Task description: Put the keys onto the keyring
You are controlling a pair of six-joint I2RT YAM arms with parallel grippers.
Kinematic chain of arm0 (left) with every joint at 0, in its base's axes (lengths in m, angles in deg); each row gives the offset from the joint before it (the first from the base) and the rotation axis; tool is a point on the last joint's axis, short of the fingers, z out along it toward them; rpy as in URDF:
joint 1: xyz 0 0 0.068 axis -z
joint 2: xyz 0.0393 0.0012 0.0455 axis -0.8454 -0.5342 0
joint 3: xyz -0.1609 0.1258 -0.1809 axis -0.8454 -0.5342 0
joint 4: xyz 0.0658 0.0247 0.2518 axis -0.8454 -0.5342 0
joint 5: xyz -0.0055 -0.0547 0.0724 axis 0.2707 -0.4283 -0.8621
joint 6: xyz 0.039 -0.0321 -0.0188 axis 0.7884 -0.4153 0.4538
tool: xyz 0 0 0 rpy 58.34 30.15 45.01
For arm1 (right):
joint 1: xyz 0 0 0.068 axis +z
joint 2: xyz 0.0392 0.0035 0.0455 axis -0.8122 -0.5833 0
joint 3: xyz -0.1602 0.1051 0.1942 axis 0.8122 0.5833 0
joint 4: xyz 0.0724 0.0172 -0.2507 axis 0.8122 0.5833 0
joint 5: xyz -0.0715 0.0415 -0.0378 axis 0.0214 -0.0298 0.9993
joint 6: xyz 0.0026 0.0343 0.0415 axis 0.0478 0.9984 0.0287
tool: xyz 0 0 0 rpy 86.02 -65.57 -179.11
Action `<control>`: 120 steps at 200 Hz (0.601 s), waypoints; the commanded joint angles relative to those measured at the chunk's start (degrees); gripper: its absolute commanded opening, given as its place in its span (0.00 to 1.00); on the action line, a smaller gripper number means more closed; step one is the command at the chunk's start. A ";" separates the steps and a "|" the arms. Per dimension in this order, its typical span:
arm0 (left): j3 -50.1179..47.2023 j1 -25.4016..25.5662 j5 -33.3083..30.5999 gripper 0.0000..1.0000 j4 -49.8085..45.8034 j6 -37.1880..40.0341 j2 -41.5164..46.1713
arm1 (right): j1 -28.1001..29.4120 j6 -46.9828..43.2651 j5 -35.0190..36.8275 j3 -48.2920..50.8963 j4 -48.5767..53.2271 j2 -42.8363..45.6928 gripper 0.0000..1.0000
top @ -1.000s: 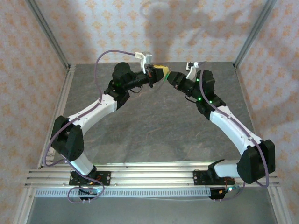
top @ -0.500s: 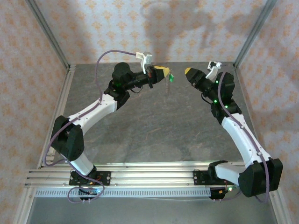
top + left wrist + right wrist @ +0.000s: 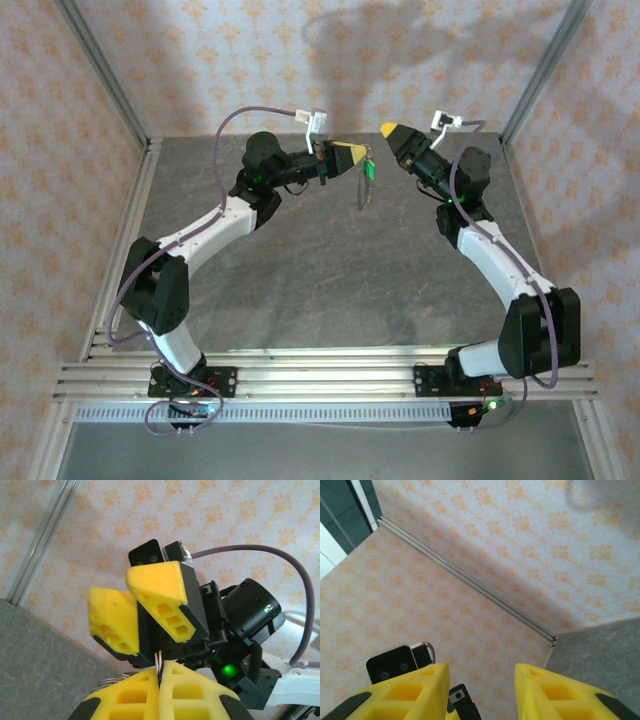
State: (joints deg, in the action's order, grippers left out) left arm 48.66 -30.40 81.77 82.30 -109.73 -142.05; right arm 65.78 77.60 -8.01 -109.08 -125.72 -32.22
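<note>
My left gripper (image 3: 352, 155) is raised over the back of the table and is shut on the keyring (image 3: 159, 661), a thin metal loop whose edge sticks up between the yellow pads. The keys (image 3: 366, 184) hang below it as a short grey string with a green piece. In the left wrist view the left gripper (image 3: 161, 672) faces my right gripper (image 3: 131, 605), which stands open a little beyond the ring without touching it. In the top view the right gripper (image 3: 393, 131) is raised to the right of the keys. The right gripper (image 3: 481, 680) holds nothing between its fingers.
The grey table top (image 3: 330, 270) lies below both arms. Patterned walls (image 3: 420, 70) close the back and sides, with metal corner posts (image 3: 540, 70). A purple cable (image 3: 235, 120) loops above the left wrist.
My right gripper has drawn back from the left gripper, moving right and then up, and has opened. The keys now hang free under the left gripper, which has barely shifted.
</note>
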 commanded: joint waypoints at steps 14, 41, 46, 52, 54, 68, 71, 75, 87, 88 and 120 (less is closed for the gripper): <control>3.26 -0.64 1.59 0.00 5.36 -2.61 -0.75 | 1.38 3.65 -3.65 -2.59 -9.53 -1.54 0.38; 3.59 -0.85 1.39 0.00 6.39 -3.75 -1.40 | 2.76 2.75 -4.23 -2.38 -9.32 -1.80 0.37; 3.61 -0.85 1.32 0.00 6.44 -3.82 -1.41 | 2.85 2.66 -4.21 -2.20 -9.32 -1.86 0.37; 3.69 -0.90 1.27 0.00 6.50 -3.91 -1.49 | 3.03 2.57 -4.29 -1.94 -9.45 -1.83 0.36; 3.70 -0.91 1.22 0.00 6.49 -3.93 -1.50 | 3.06 2.57 -4.30 -1.85 -9.49 -1.82 0.36; 3.70 -1.02 1.07 0.00 6.48 -3.93 -1.50 | 3.23 2.57 -4.30 -1.07 -9.93 -1.60 0.35; 3.70 -1.03 1.01 0.00 6.49 -3.93 -1.50 | 3.23 2.57 -4.26 -0.83 -10.02 -1.50 0.35; 3.70 -1.05 0.97 0.00 6.48 -3.93 -1.51 | 3.21 2.57 -4.20 -0.56 -10.15 -1.41 0.35; 3.70 -1.13 0.79 0.00 6.57 -4.02 -1.59 | 3.32 2.66 -4.21 0.27 -10.61 -1.04 0.35; 3.70 -1.17 0.79 0.00 6.57 -4.02 -1.59 | 3.35 2.66 -4.21 0.29 -10.63 -0.98 0.34; 3.70 -1.29 0.26 0.00 7.74 -4.92 -1.93 | 3.44 2.66 -4.21 2.15 -10.91 -0.27 0.32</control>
State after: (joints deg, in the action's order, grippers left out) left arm 50.28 -31.25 81.90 84.59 -113.38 -143.67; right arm 68.91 80.14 -10.98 -108.40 -132.67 -34.12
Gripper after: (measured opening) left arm 0.042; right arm 0.328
